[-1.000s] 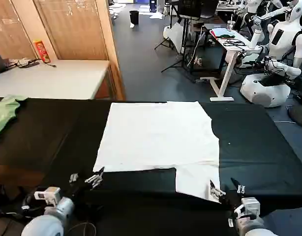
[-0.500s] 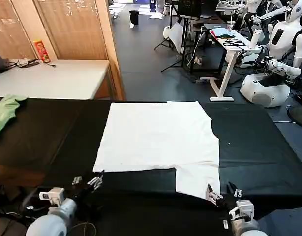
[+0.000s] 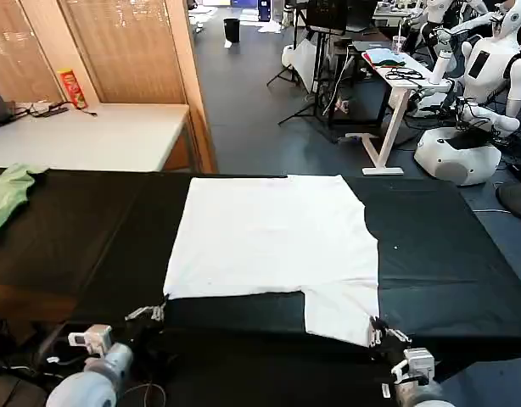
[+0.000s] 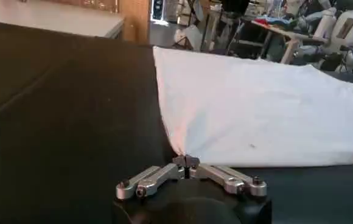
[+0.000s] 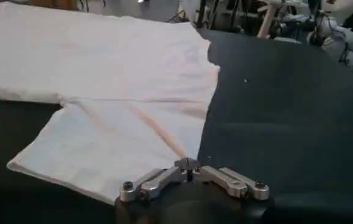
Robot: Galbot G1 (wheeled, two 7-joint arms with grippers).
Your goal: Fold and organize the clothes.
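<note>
1. A white T-shirt (image 3: 273, 242) lies flat, plain side up, on the black-covered worktop (image 3: 439, 254); its far hem reaches the far edge, and one short sleeve (image 3: 341, 314) points toward the near edge on the robot's right.
2. The left gripper (image 3: 148, 313) sits at the near-left corner of the cloth; in the left wrist view its fingertips (image 4: 186, 162) are pressed together on that corner (image 4: 178, 149), pinching the fabric.
3. The right gripper (image 3: 381, 333) is at the sleeve's near corner by the near edge; the right wrist view shows its fingers (image 5: 187, 164) closed together at the sleeve's edge (image 5: 192, 149), seemingly nipping it.
4. Judged as the step in hand: securing both near corners before a fold away from the robot; doing it well likely means both grips hold firmly, then lift evenly and together so the cloth stays taut and square.
5. A risk: the sleeve grip looks thin and could slip; a green garment (image 3: 8, 193) lies apart at the worktop's left edge.
</note>
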